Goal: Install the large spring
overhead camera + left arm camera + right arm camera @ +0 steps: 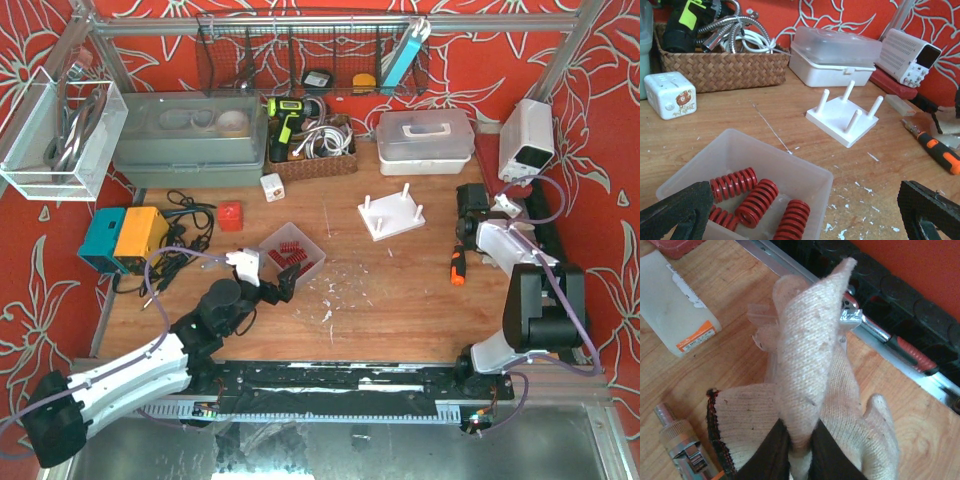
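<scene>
The left tool hung with its two black padded fingers spread wide and nothing between them, poised over the near edge of a clear plastic bin. Inside that bin lay the red springs, several of them tumbled on their sides and touching; the one in the middle looked the fattest from where I stood, though I couldn't swear it was the large one. Beyond the bin, well apart on the wooden worktop, stood the white peg base with four upright pegs, all bare. A white lidded box sat behind it near the back wall, with a woven basket of cables to its left and a small white cube in front of the basket. An orange-and-black screwdriver lay off to the right of the peg base. Over on that side the right tool was pinched closed on a white knitted glove, whose cloth bunched up between its dark fingers.
</scene>
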Robot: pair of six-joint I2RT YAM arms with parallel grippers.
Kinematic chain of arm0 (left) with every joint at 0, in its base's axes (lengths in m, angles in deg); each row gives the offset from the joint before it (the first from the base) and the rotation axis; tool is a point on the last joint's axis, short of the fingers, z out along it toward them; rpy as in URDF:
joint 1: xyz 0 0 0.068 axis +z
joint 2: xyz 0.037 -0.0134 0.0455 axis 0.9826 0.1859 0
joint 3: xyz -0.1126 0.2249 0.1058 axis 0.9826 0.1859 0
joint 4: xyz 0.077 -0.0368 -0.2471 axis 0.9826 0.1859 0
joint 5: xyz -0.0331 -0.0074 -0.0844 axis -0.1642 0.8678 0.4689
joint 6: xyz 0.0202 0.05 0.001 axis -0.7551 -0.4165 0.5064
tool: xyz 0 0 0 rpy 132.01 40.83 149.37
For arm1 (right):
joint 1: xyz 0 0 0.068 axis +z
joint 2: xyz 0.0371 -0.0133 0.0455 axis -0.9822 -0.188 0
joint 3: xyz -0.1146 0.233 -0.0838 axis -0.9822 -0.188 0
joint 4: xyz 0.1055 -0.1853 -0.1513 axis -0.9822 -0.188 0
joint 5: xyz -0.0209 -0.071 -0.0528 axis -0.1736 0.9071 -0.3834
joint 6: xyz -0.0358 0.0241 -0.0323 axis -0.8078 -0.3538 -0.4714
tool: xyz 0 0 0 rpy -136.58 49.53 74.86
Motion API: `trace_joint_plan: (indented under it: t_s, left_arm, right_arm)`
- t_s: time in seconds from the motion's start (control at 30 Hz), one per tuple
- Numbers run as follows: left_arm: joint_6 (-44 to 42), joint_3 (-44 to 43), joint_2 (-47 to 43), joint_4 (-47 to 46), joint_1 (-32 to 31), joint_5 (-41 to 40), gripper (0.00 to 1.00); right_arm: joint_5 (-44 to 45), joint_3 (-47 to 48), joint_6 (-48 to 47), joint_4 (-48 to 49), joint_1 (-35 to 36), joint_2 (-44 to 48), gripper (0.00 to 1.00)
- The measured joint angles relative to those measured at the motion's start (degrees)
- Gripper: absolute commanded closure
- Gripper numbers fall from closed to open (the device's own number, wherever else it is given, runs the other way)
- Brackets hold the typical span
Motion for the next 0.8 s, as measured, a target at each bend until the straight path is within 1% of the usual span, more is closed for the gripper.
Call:
trace_joint_plan:
  t_s: [0.1,0.2,0.43,0.47,0.5,0.53,0.6,0.73,0.8]
  left_arm:
    - [0.02,0.00,-0.81,0.07,0.00,-0.35,0.00]
    - [0.02,0.00,-1.27,0.15,0.00,-0.61,0.00]
    - [0.00,0.00,-1.53,0.57,0.00,-0.63,0.00]
    - [0.00,0.00,-1.51,0.61,0.00,-0.63,0.00]
    - [0.00,0.00,-1.46,0.66,0.00,-0.63,0.00]
    - [0.00,0.00,-1.36,0.66,0.00,-0.63,0.00]
    - [-0.02,0.00,-0.90,0.66,0.00,-0.63,0.00]
    - [-0.07,-0.07,0.37,1.11,0.00,-0.79,0.00]
    - [-0.09,-0.07,0.94,1.46,0.00,-0.85,0.00]
  right_arm:
    - [-0.81,0.00,-0.46,0.33,-0.07,-0.04,0.71]
    - [-2.64,0.00,-1.25,1.01,-0.09,0.09,0.57]
    - [-8.63,0.04,-3.41,0.61,0.11,3.93,0.37]
    - [-9.70,0.13,-3.80,0.35,0.33,4.96,0.33]
    - [-10.86,0.37,-4.39,0.11,0.63,5.97,0.26]
    - [-12.13,0.79,-5.03,-0.13,1.18,6.84,0.22]
    - [-14.69,2.08,-6.60,-0.48,3.32,8.24,0.20]
    - [-18.40,5.49,-9.16,-0.85,11.69,8.79,0.17]
    - [-20.57,5.73,-9.81,-0.42,15.85,9.16,0.07]
